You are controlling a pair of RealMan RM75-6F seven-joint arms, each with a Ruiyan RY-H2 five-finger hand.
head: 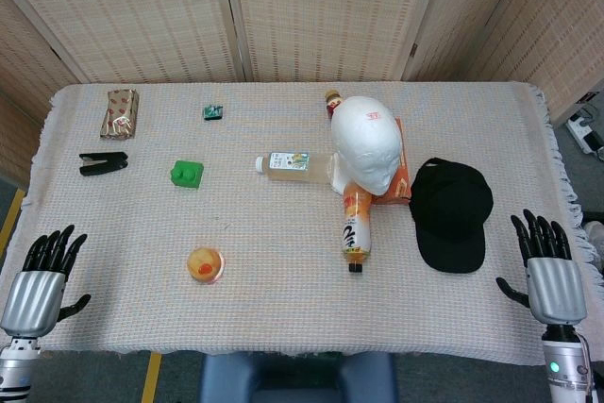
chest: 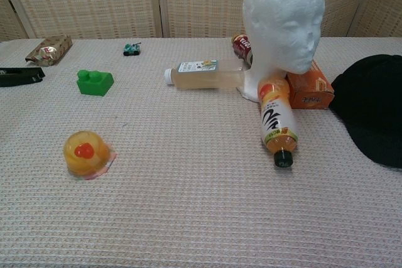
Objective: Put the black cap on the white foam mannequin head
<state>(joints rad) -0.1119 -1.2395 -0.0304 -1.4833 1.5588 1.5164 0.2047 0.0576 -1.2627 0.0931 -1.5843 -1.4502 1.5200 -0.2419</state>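
The white foam mannequin head [head: 368, 146] stands upright near the middle right of the table, bare; the chest view shows the mannequin head [chest: 284, 26] facing front right. The black cap [head: 451, 211] lies flat on the cloth to its right, brim toward the front; in the chest view the cap [chest: 373, 114] is at the right edge. My right hand [head: 549, 266] hovers at the table's front right corner, fingers spread, holding nothing, a short way right of the cap. At the front left corner is my left hand [head: 40, 271], also spread and empty. Neither hand shows in the chest view.
An orange drink bottle [head: 356, 224] lies in front of the mannequin, a pale tea bottle [head: 293, 163] to its left, an orange box [head: 401, 175] beside it and a can [head: 332, 101] behind. Further left: a green block [head: 187, 174], a jelly cup [head: 205, 264], a black clip [head: 103, 163], a snack packet [head: 120, 112], a small toy [head: 212, 111].
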